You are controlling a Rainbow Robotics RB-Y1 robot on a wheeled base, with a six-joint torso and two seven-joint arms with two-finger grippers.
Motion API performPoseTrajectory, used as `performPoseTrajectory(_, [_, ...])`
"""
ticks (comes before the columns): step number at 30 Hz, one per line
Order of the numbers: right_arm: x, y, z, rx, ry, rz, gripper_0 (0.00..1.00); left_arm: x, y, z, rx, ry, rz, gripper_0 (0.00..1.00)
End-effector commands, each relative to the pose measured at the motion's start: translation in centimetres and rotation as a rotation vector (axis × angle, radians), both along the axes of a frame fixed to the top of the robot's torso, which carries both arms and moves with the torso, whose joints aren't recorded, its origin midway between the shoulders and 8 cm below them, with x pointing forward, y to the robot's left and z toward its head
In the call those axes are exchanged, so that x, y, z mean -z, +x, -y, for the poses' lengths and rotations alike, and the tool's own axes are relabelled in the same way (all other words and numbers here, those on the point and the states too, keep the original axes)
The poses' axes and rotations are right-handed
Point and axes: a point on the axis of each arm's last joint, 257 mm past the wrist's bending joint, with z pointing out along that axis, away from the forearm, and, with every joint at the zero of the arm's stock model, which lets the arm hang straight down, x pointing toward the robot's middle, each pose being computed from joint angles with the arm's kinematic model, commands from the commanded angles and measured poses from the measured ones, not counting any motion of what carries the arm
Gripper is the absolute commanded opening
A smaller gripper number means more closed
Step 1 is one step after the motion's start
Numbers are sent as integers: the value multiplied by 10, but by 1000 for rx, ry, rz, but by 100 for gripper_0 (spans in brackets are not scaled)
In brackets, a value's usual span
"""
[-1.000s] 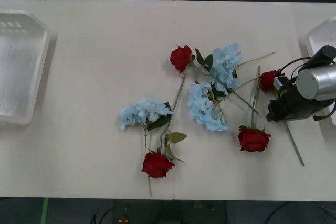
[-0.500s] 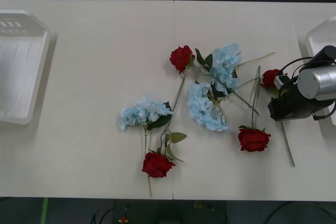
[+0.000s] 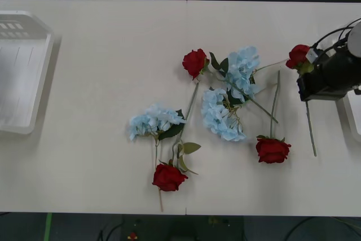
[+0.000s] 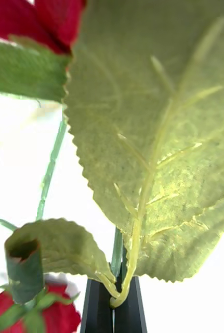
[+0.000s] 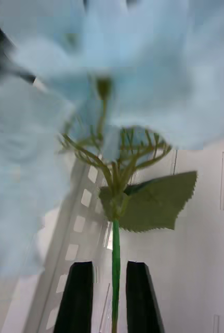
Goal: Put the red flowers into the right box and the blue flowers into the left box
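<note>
My right gripper (image 3: 307, 86), near the table's right end, is shut on the stem of a red flower (image 3: 297, 56); its stem hangs down toward the table. In the right wrist view the black fingers (image 4: 102, 307) pinch that stem beneath a big green leaf (image 4: 158, 140). Three more red flowers (image 3: 195, 62) (image 3: 273, 149) (image 3: 168, 177) and three blue flowers (image 3: 242, 69) (image 3: 221, 114) (image 3: 151, 121) lie mid-table. My left gripper (image 5: 110, 294) is open, with a blue flower's (image 5: 117, 78) stem in the gap, over the slotted left box (image 5: 86, 218).
The left box (image 3: 22, 71) sits at the table's far left edge. A strip of the right box (image 3: 351, 118) shows at the right edge beside my right arm. Stems of the mid-table flowers cross one another. Chair legs and cables lie beyond the table.
My right gripper has risen and moved toward the far right with the red flower; the head and stem have come up off the table. The other flowers have not moved.
</note>
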Motion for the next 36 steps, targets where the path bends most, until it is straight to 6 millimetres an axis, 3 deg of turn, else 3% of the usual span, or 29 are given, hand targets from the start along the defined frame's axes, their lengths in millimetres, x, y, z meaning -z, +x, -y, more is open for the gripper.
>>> performPoseTrajectory(1, [-89,20,73,4,-146,116,0,-10,8,6,33,58,6,41])
performPoseTrajectory(2, [-96,20,85,16,-172,124,0,-9,8,7,34,55,5,46])
performPoseTrajectory(5, [-124,21,147,46,-340,172,0,-6,10,16,50,5,7,69])
performPoseTrajectory(9, [-129,13,213,68,-506,160,0,-10,18,53,122,-134,34,92])
performPoseTrajectory(12, [-120,11,251,110,-558,165,0,-30,28,85,191,-224,86,100])
performPoseTrajectory(17, [-102,16,289,163,-641,198,0,-71,40,140,317,-328,163,100])
performPoseTrajectory(21, [-89,23,300,182,-671,228,0,-90,42,184,411,-408,190,100])
performPoseTrajectory(25, [-77,32,307,203,-708,274,0,-93,47,238,474,-495,194,100])
performPoseTrajectory(27, [-72,34,308,219,-712,288,0,-83,48,267,504,-527,170,100])
performPoseTrajectory(33, [-63,45,299,214,-714,320,0,-30,57,385,566,-652,185,100])
performPoseTrajectory(36, [-60,49,296,208,-719,332,2,-11,47,409,574,-641,194,100])
